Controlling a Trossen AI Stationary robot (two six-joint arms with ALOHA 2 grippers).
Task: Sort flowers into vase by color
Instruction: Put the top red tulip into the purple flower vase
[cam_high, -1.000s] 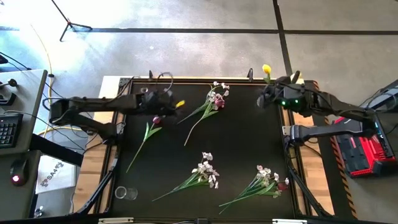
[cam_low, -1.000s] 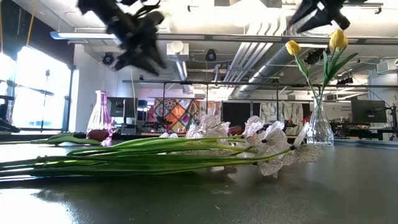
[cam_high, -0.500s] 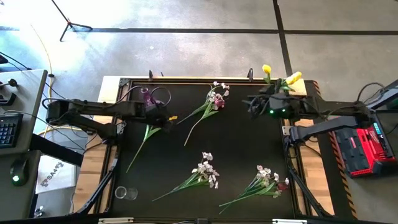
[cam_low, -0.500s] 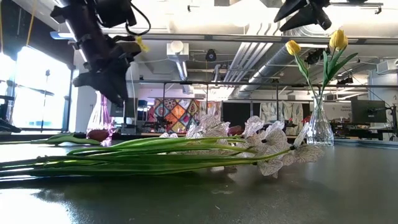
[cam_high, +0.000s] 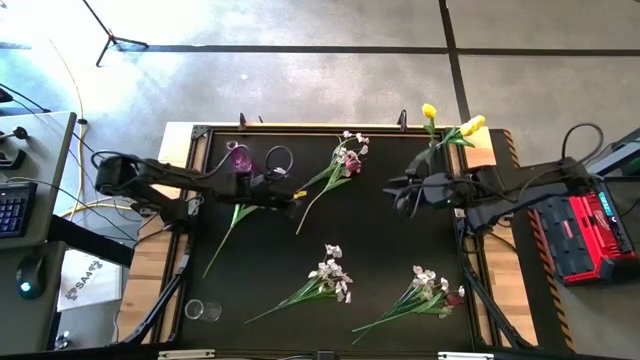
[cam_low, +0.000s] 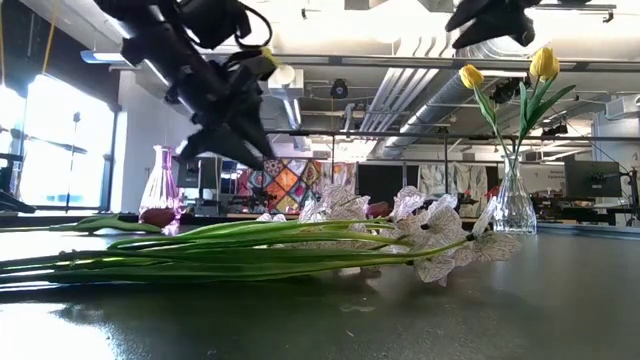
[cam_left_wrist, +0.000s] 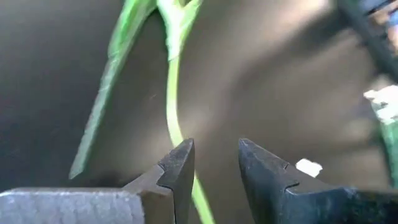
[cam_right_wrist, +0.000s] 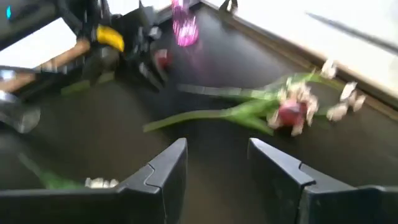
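Around: pink vase (cam_high: 238, 157) at 10 o'clock on the table (cam_high: 380, 260), clear vase (cam_low: 514, 205) at 1 o'clock, little jar (cam_high: 201, 310) at 7.
Flowers: two yellow tulips (cam_high: 450, 125) already in the clear vase; maroon tulip (cam_high: 237, 212) lying loose at 9 o'clock; white sprays (cam_high: 325, 280) toward 6, green stems, pale blossoms.
Left gripper (cam_left_wrist: 214, 163): over the white-and-pink bunch's stems, jaws narrow, nothing between them.
Right gripper (cam_right_wrist: 214, 163): at 2 o'clock, jaws apart, empty.

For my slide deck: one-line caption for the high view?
Left tool hovers over a white-and-pink bunch's stems; two yellow tulips already stand in the vase.
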